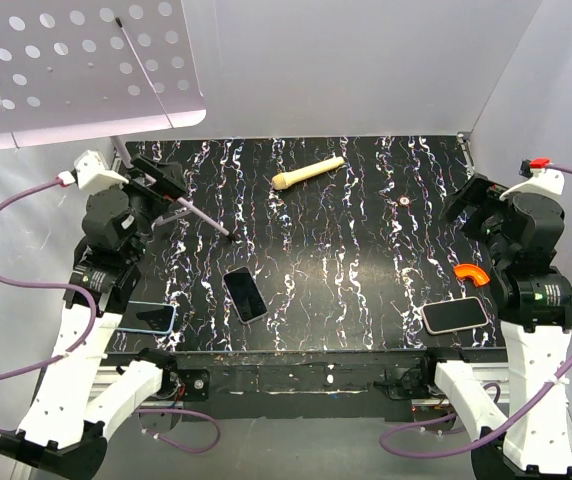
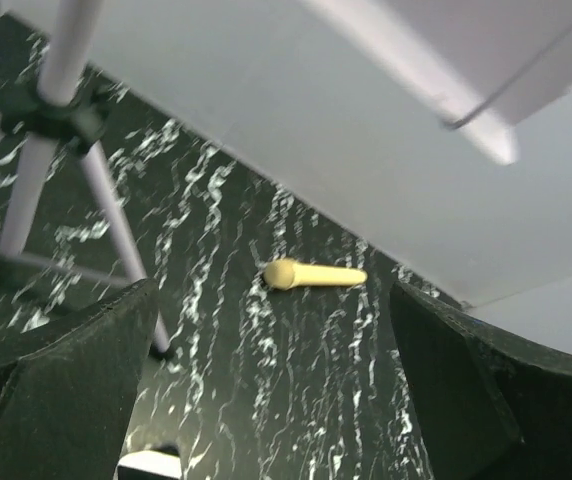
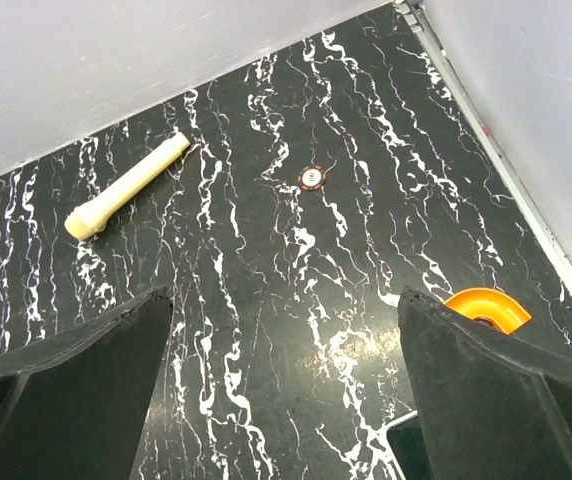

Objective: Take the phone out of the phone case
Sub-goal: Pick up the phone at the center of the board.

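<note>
Top external view: the black, white-veined counter carries three phones along its near half. A black phone lies flat near the middle, clear of both arms. A blue-edged phone lies at the near left corner, partly tucked under the left arm. A dark-screened phone with a pale rim lies at the near right, just beside the right arm. Which of the three sits in the case cannot be told for certain. An orange curved piece lies just behind the pale-rimmed phone, a cream-coloured handle-shaped tool lies towards the far middle, and a small round disc lies to its right. A white perforated stand fills the far left corner, one thin leg reaching onto the counter. Both arms are raised above their own sides, well apart from the black phone. In the left wrist view the fingers are spread wide with only counter and the cream tool between them. In the right wrist view the jaws are likewise spread wide and hold nothing, and the disc shows between the fingers.
</note>
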Motion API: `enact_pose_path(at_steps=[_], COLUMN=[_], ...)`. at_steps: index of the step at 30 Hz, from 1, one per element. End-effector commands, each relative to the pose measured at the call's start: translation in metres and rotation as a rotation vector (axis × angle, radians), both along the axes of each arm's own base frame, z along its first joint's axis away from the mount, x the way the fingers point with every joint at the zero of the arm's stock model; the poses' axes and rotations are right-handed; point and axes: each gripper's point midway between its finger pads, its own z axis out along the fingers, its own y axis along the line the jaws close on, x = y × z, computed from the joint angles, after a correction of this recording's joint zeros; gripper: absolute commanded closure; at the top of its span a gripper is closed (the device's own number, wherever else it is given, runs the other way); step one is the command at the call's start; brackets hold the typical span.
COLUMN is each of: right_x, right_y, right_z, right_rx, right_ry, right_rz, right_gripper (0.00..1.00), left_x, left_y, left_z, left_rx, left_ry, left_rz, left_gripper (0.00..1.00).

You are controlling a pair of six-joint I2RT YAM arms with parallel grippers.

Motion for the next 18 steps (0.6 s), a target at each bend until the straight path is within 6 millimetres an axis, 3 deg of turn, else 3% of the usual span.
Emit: enact_pose_path(at_steps=[1, 7, 11, 14, 18], right_x=[-0.002, -0.007, -0.01, -0.012, -0.013], right_y=[0.003, 0.012, 0.022, 0.027, 0.033], right_z=[0.0, -0.011, -0.019, -0.023, -0.028], right_rx=[0.03, 0.039, 0.049, 0.057, 0.053], right_ry=[-0.015, 0.043, 0.048, 0.065, 0.099], right_rz=[0.005, 0.053, 0.112, 0.14, 0.183], right_gripper=[0.0, 0.0, 0.0, 0.0, 0.0], left_x=[-0.015, -0.039, -0.052, -0.059, -0.066], left_y=[0.022, 0.004, -0.023, -0.046, -0.061], left_z=[-0.056, -0.136, -0.182, -0.213, -0.244], left_rx=[-0.042, -0.06, -0.044, -0.003, 0.054], left_ry=[0.18, 0.423, 0.56, 0.695, 0.904], left_rz=[0.153, 0.115, 0.034, -0.028, -0.017], left_gripper=[0.01, 0.0, 0.0, 0.0, 0.0])
